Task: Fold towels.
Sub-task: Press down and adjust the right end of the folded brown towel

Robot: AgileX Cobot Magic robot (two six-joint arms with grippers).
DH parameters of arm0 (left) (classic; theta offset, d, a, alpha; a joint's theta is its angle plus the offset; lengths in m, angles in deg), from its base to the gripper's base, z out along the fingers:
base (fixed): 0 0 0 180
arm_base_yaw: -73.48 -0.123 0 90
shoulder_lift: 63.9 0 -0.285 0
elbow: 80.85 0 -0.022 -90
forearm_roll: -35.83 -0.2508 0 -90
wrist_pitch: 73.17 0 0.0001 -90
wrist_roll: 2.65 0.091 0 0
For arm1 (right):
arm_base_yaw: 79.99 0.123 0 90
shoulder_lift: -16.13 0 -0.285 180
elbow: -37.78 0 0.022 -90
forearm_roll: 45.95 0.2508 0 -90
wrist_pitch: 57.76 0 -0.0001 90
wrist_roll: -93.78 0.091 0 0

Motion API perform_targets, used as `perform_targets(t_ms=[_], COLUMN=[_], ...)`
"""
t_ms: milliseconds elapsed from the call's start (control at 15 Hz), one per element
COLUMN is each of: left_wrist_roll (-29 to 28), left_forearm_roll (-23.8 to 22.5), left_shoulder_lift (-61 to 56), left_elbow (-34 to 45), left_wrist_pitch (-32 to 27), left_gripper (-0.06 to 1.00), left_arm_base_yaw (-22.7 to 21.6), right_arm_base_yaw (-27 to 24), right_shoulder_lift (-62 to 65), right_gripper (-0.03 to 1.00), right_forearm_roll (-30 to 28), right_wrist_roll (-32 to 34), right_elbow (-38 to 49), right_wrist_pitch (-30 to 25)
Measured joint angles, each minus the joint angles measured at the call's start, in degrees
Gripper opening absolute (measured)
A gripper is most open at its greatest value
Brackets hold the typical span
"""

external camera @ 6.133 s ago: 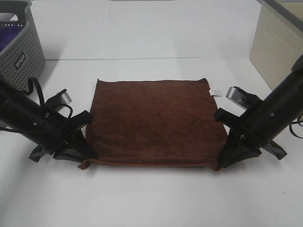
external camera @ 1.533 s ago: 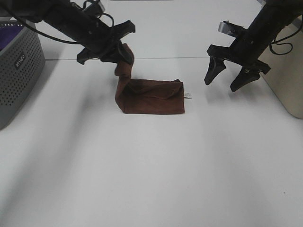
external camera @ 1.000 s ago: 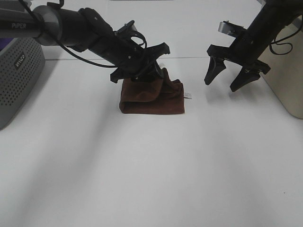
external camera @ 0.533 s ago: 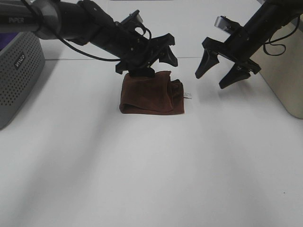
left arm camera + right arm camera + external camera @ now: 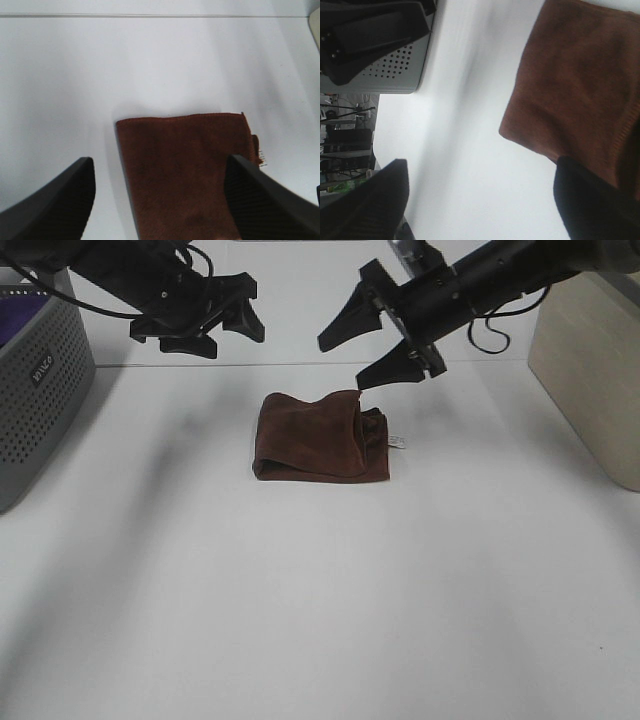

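Note:
The dark reddish-brown towel (image 5: 318,436) lies folded into a small thick rectangle on the white table, its white label tag (image 5: 398,442) sticking out on the right. My left gripper (image 5: 212,332) is open and empty, raised behind and to the left of the towel. My right gripper (image 5: 345,362) is open and reaches across from the right, one fingertip just above the towel's raised far right corner. The left wrist view shows the towel (image 5: 190,165) below the open gripper (image 5: 159,161). The right wrist view shows the towel (image 5: 580,75) beside one finger of the open gripper (image 5: 482,162).
A grey perforated basket (image 5: 40,375) with something purple inside stands at the far left; it also shows in the right wrist view (image 5: 395,70). A beige box (image 5: 590,360) stands at the right edge. White table (image 5: 320,620) spreads in front of the towel.
The left gripper folded the towel over, let it go, and has drawn back up and to the left. The right gripper has swung left toward the towel's far right corner.

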Motion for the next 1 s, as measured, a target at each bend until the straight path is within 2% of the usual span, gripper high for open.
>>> perform_targets(t_ms=[67,133,333,400,467,667,867,1000], left_wrist_roll=[0.0,0.0,0.0,0.0,0.0,0.0,0.0,0.0], left_forearm_roll=[-1.2,-1.2,-2.7,-2.9,-2.9,-3.0,-3.3,-3.3], left_shoulder_lift=[0.0,0.0,0.0,0.0,0.0,0.0,0.0,0.0], left_elbow=[0.0,0.0,0.0,0.0,0.0,0.0,0.0,0.0], left_wrist_pitch=[-0.6,-0.6,-1.6,-2.1,-2.1,-3.1,-3.4,-3.9], left_gripper=[0.67,0.67,0.67,0.67,0.67,0.67,0.67,0.67], left_arm_base_yaw=[-0.7,-0.7,-0.7,-0.7,-0.7,-0.7,-0.7,-0.7], right_arm_base_yaw=[3.0,3.0,3.6,3.6,3.6,2.3,-2.5,-3.9], right_shoulder_lift=[-2.1,-2.1,-7.3,-9.9,-9.9,-10.7,-10.2,-9.6], right_gripper=[0.77,0.77,0.77,0.77,0.77,0.77,0.77,0.77], right_forearm_roll=[1.7,1.7,7.2,7.4,7.4,4.6,2.4,-1.7], right_wrist_roll=[-0.2,-0.2,-1.5,-2.0,-2.0,-1.2,0.3,1.5], right_elbow=[-0.2,-0.2,-0.2,-0.2,-0.2,-0.2,-0.2,-0.2], right_wrist_pitch=[4.1,4.1,8.3,10.5,10.5,11.8,10.5,10.1])
